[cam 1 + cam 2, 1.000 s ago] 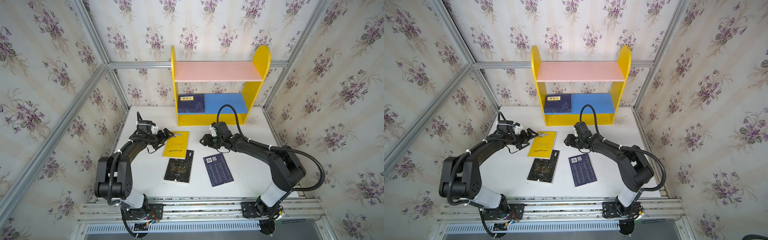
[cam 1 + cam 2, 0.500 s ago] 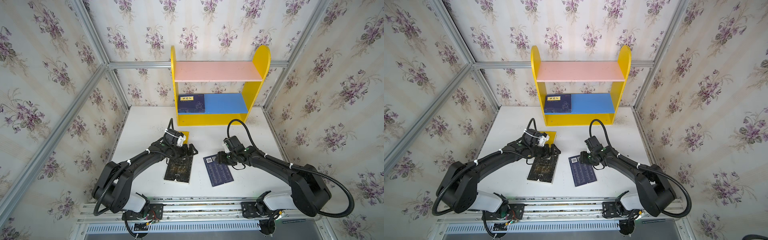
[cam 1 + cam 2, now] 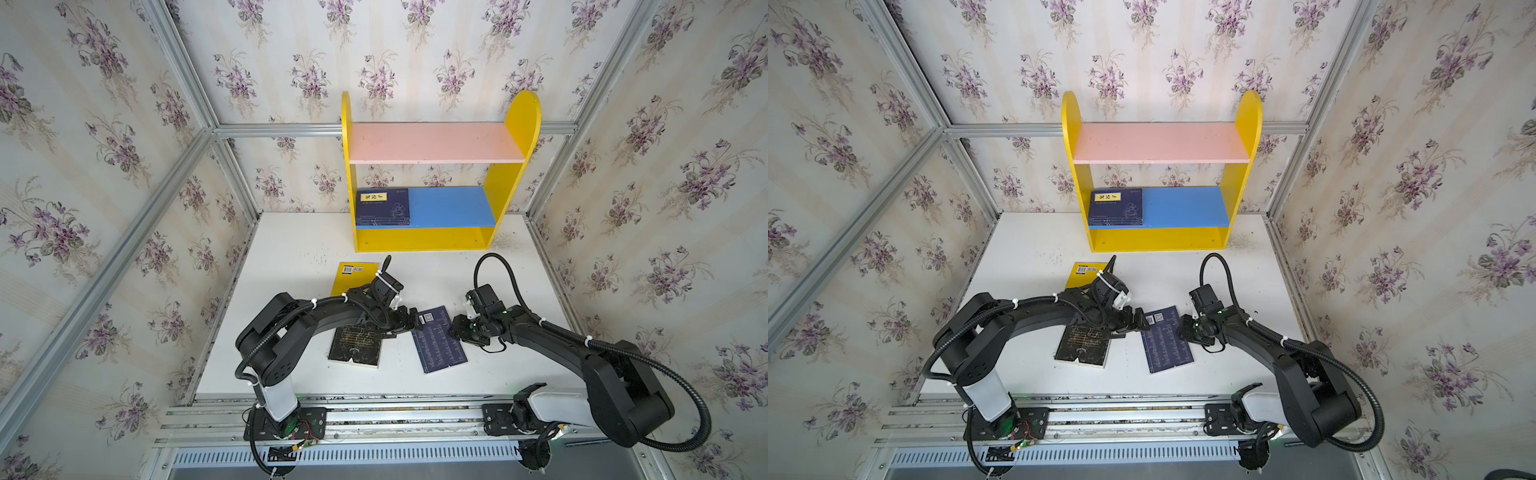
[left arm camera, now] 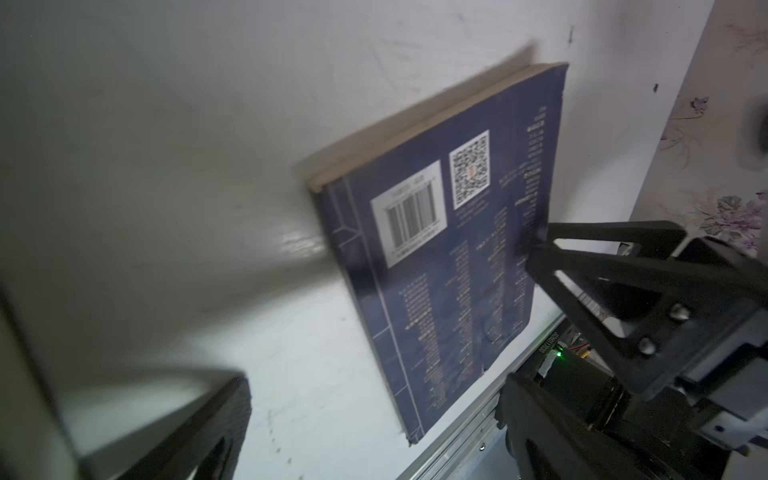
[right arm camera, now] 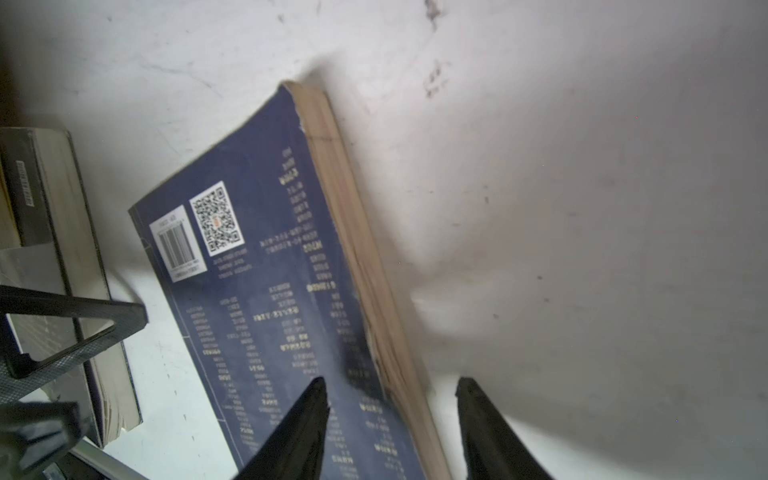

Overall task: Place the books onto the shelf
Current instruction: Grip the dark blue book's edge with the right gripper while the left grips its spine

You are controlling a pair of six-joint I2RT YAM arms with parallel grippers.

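Note:
The shelf (image 3: 436,143) (image 3: 1158,143) stands at the back of the table, with a stack of navy books (image 3: 382,205) flat on its blue lower board. Three more books lie on the table: a yellow one (image 3: 351,276) partly under my left arm, a black one (image 3: 355,345), and a navy one (image 3: 440,345) (image 3: 1167,345) back cover up. My left gripper (image 3: 409,322) (image 4: 374,386) is wide open at that navy book's far-left corner, holding nothing. My right gripper (image 3: 459,332) (image 5: 390,384) is open, and its fingers straddle the navy book's (image 5: 270,291) page edge.
Wallpapered walls with aluminium posts (image 3: 183,83) close in three sides. Metal rails (image 3: 374,415) run along the table's front edge, just beyond the navy book's near corner. The black book (image 5: 79,232) lies close beside the navy one, with bare white table (image 3: 299,241) before the shelf.
Both arms have drawn back and down to the navy book, the left from the yellow book, the right from near the shelf. The right jaws have narrowed around its edge.

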